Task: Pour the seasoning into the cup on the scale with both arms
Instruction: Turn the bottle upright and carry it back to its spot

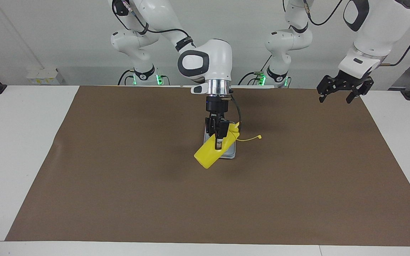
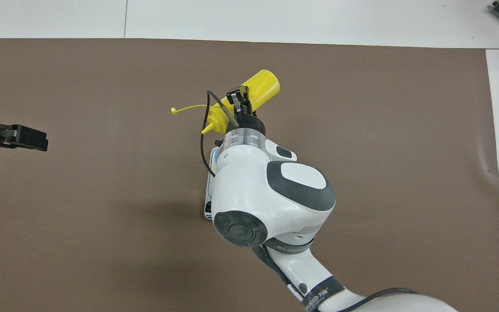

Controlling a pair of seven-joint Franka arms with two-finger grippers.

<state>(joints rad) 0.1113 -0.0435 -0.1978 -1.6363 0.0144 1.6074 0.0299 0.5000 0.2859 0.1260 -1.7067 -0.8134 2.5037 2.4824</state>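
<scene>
Brown mat (image 1: 119,177): covered the desk.
Right gripper (image 1: 219,144): over the scale (image 1: 230,153), jaws clamped across the seasoning (image 1: 215,151), held tilted, base down.
Left gripper (image 1: 336,93): waited over the mat's edge, jaws spread, nothing between them.

A white tabletop (image 1: 20,149) stood before me, largely covered by a brown mat (image 1: 119,185). A plain white wall (image 1: 66,35) rose at my back. A small white box (image 1: 44,76) sat at its foot.
</scene>
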